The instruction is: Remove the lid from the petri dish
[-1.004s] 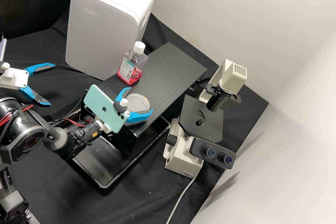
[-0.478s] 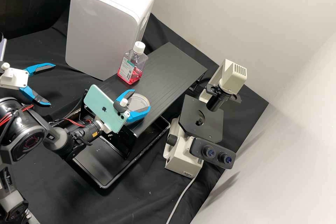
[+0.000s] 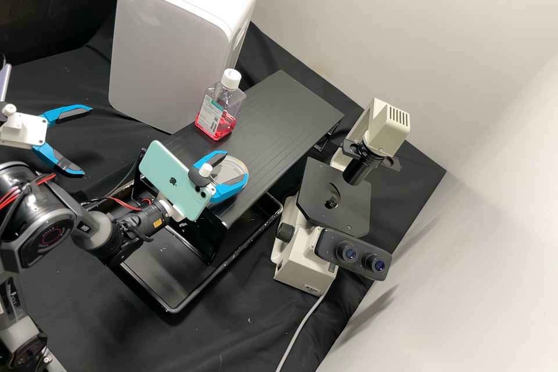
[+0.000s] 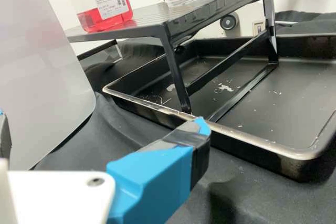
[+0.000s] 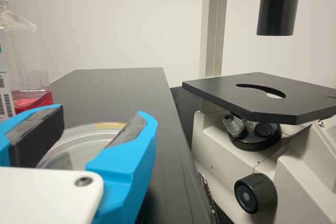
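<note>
Since a second ago my right claw (image 3: 232, 167) has drawn its two fingers in from a wide spread, and it is now clenched on the lid (image 5: 97, 129) of the dish (image 3: 237, 163). The lid is on the dish, which sits on the black stand (image 3: 285, 110) close to its near edge. The stand's long top runs away behind the dish. I count one dish, one bottle (image 3: 218, 107), one stand and one tray (image 3: 168, 296) under it. The bottle holds red liquid and stands by the stand's left edge, close to the dish. One microscope (image 3: 331, 226) stands just beside the stand's right edge. One white box (image 3: 174, 35) sits behind the bottle. My left claw (image 3: 81, 139) is released, fingers wide, over the tabletop (image 3: 244, 314) well left of the stand.
</note>
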